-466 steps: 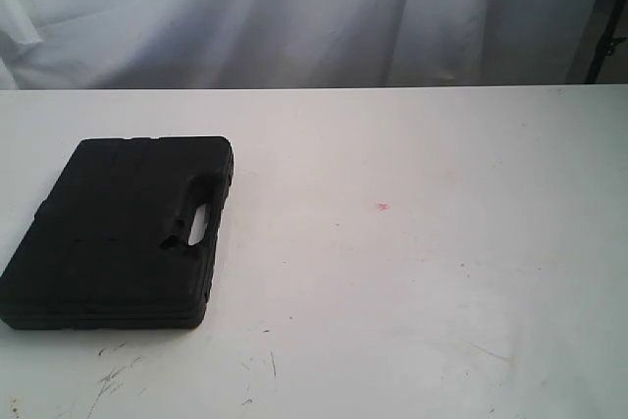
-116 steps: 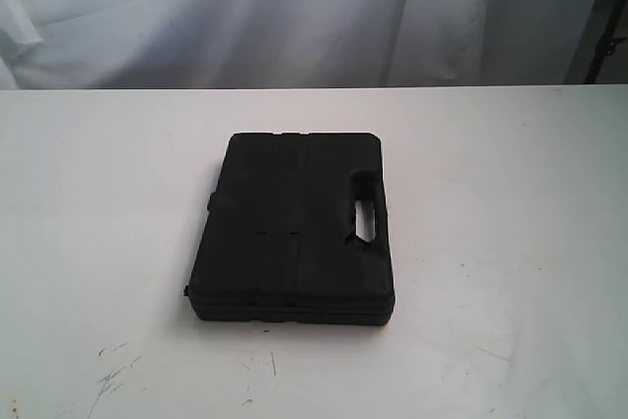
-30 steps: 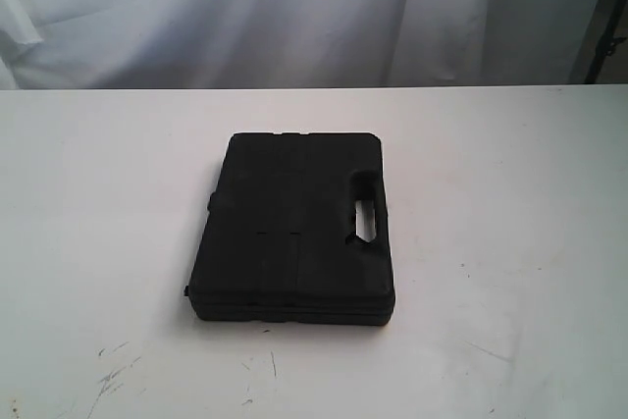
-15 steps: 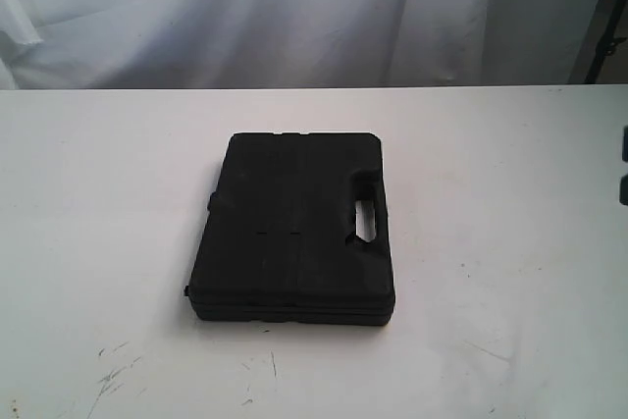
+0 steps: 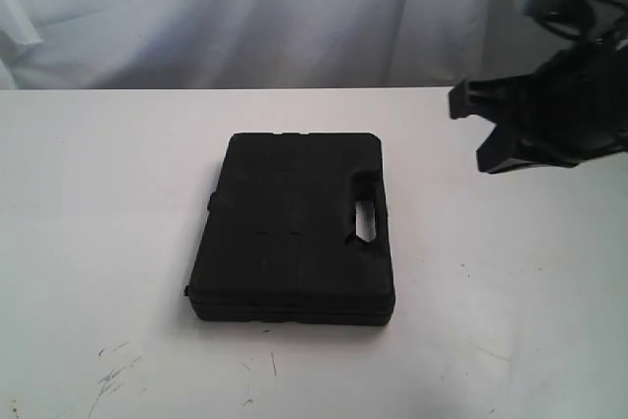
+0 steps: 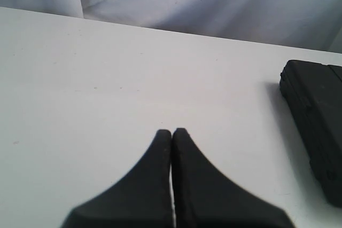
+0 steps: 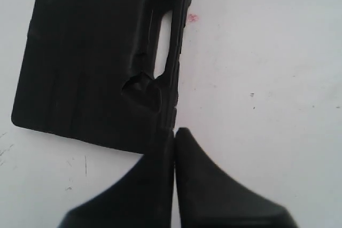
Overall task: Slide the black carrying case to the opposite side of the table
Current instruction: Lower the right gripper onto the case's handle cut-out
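Note:
The black carrying case (image 5: pixel 294 228) lies flat in the middle of the white table (image 5: pixel 510 272), its handle slot (image 5: pixel 366 218) on the right side. My right gripper (image 5: pixel 484 157) hangs high at the upper right, apart from the case. From the right wrist the gripper (image 7: pixel 175 131) is shut and empty, its tips overlapping the case (image 7: pixel 91 57) near the handle slot (image 7: pixel 162 41). My left gripper (image 6: pixel 171 131) is shut and empty over bare table (image 6: pixel 107 78), with the case (image 6: pixel 315 116) off to one side. The exterior view does not show the left arm.
A white curtain (image 5: pixel 245 17) hangs behind the table's far edge. Dark scuff marks (image 5: pixel 113 375) sit near the front left. A tiny red spot (image 7: pixel 193 18) lies on the table just beyond the case's handle side.
The case went from the left of the table to the middle and has lain still over the last seconds. My right arm has come in from the right edge.

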Controlling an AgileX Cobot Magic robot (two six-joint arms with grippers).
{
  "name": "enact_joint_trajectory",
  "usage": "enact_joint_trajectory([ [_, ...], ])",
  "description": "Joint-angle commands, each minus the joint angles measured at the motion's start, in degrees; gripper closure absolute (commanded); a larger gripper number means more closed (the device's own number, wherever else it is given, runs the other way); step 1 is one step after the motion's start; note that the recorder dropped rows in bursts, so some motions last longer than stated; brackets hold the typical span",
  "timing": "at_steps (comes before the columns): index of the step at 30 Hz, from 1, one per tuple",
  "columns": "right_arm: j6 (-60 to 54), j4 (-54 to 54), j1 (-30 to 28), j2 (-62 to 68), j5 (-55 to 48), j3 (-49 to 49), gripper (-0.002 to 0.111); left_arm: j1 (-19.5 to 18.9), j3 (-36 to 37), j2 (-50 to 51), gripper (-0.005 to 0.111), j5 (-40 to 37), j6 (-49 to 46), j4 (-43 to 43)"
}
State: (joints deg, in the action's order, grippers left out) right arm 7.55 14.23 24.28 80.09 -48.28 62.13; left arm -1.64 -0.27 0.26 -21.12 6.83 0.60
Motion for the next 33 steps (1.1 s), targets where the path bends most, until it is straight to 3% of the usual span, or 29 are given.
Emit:
enact_joint_trajectory([
  [1,4.9,-4.4,3.8,7.8,0.6,4.7,0.108,-0.1,0.3,-0.3,0.107,0.3,0.1,0.1],
  [13,9.4,-9.1,7.7,24.6,3.1,14.2,0.105,-0.1,0.3,-0.3,0.107,0.3,0.0,0.1],
  [22,9.4,-10.4,7.7,32.0,4.7,19.5,0.067,-0.1,0.3,-0.3,0.107,0.3,0.1,0.1],
  [33,9.4,-10.9,7.7,38.2,5.7,21.8,0.067,-0.1,0.3,-0.3,0.107,0.3,0.0,0.1],
])
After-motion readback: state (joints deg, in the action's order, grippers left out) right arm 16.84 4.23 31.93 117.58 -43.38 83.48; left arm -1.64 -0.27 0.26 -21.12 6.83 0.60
